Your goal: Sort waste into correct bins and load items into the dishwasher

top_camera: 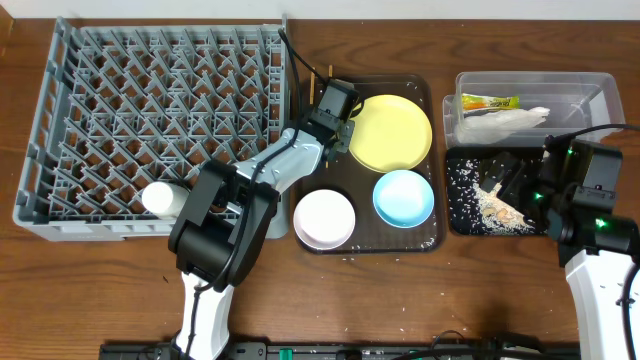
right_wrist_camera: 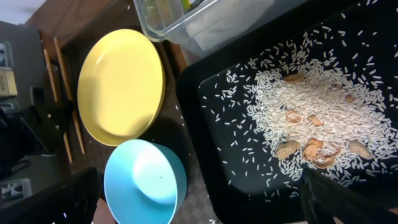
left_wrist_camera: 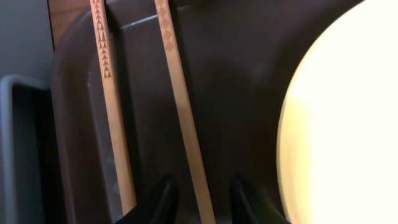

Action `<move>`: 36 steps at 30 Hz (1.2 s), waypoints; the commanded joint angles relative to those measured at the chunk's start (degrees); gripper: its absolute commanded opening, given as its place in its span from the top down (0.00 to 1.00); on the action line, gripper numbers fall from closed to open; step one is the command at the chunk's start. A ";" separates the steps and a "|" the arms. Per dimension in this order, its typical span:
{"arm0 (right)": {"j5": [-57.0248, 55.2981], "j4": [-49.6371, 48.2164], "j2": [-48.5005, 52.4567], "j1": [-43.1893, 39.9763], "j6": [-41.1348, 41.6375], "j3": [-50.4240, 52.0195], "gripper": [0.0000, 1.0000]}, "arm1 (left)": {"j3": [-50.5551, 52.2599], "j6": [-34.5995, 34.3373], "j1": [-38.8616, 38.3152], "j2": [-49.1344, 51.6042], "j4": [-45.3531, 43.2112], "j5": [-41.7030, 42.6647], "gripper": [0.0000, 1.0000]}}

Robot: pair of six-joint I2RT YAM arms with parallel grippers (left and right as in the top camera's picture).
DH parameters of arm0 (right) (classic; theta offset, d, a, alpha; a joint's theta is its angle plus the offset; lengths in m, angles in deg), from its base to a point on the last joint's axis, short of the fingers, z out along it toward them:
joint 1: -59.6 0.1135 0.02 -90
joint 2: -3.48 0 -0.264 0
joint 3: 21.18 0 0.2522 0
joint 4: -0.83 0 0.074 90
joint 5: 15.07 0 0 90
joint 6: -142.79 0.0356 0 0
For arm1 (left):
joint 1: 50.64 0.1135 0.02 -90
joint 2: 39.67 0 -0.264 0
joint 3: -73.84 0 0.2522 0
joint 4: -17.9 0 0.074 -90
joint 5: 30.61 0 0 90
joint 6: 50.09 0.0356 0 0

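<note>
**Wooden table station: left gripper astride a chopstick, grip not yet made**

Wooden table (top_camera: pixel 500 290) carries the station. The grey dish rack (top_camera: pixel 90 218) stands to the left of the left gripper (left_wrist_camera: pixel 205 193), and the brown serving tray (top_camera: pixel 362 183) lies beneath it. The right gripper (top_camera: pixel 508 178) hangs spread wide and empty over the black tray (top_camera: pixel 462 200) of rice scraps (right_wrist_camera: pixel 311 118). Just beyond it, the clear tub (top_camera: pixel 590 100) holds the napkin (top_camera: pixel 505 122) and wrapper (top_camera: pixel 490 102), so the waste looks sorted.

The yellow plate (top_camera: pixel 390 132) sits just right of the left gripper. The white bowl (top_camera: pixel 324 219) and light blue bowl (top_camera: pixel 403 196) lie behind it, toward the robot. The white cup (top_camera: pixel 163 198) lies in the rack by its front wall.

The left jaws stand moderately apart, one on each side of one chopstick (left_wrist_camera: pixel 183 118) and clear of the wood. The second chopstick (left_wrist_camera: pixel 112 106) lies just outside the left finger. Judgement: the gripper is positioned for a pinch and a carry to the rack.
</note>
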 commanded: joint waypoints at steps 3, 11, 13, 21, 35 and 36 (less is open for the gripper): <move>0.37 0.07 -0.57 -0.15 0.22 -0.79 0.01 | -0.72 0.31 0.15 2.62 -1.49 -0.50 0.75; 0.37 0.07 -0.57 -0.15 0.22 -0.79 0.01 | -0.72 0.28 0.55 3.37 -1.46 -0.46 0.86; 0.37 0.07 -0.57 -0.15 0.22 -0.79 0.01 | -0.68 -0.20 0.52 3.37 -0.90 -0.24 0.89; 0.37 0.07 -0.57 -0.15 0.22 -0.79 0.01 | -0.44 -2.10 0.59 3.23 0.11 1.07 0.92; 0.37 0.07 -0.57 -0.15 0.22 -0.79 0.01 | -0.52 -2.34 0.66 -16.31 10.93 1.11 0.92; 0.37 0.07 -0.57 -0.15 0.22 -0.79 0.01 | -0.52 -2.34 0.68 -17.73 12.35 0.94 0.92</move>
